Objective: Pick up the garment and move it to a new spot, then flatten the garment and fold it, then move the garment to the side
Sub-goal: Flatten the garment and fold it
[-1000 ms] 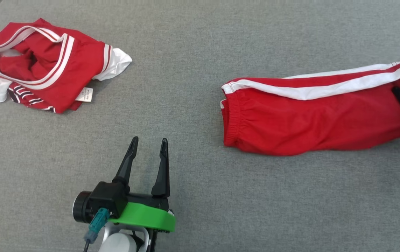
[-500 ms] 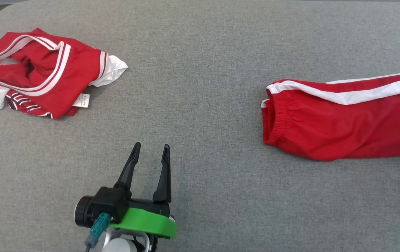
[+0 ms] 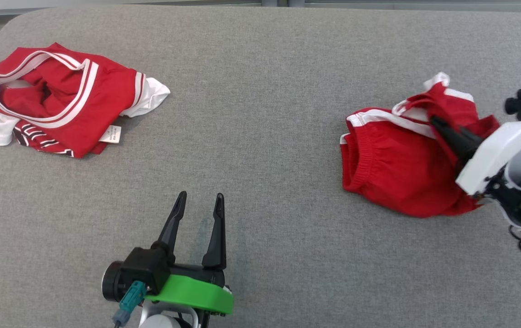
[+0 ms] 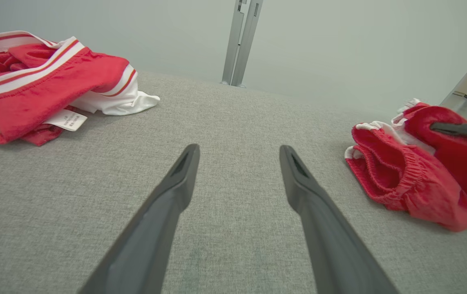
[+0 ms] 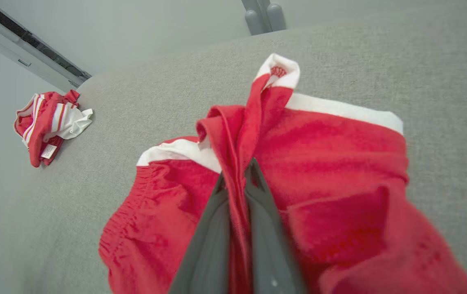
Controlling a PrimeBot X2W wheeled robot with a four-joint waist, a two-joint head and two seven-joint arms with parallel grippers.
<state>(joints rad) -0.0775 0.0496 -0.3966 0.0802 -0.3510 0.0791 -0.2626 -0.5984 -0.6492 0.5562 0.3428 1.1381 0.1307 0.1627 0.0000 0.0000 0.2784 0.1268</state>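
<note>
Now: right hand (image 3: pixel 434 120) clamped on bunched fold of red shorts (image 3: pixel 388 177), lying at right side of grey worktop (image 3: pixel 260 91); left hand (image 3: pixel 200 197) wide, empty, near front middle; red jersey (image 3: pixel 59 100) far left.

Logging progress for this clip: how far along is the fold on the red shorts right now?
Done: the red shorts lie on the grey surface, waistband flat. In hand: the right gripper, shut on the leg end, holds it lifted over the middle, mid-fold. The left gripper hangs open, idle. Left: finish folding, then move the shorts aside.
</note>
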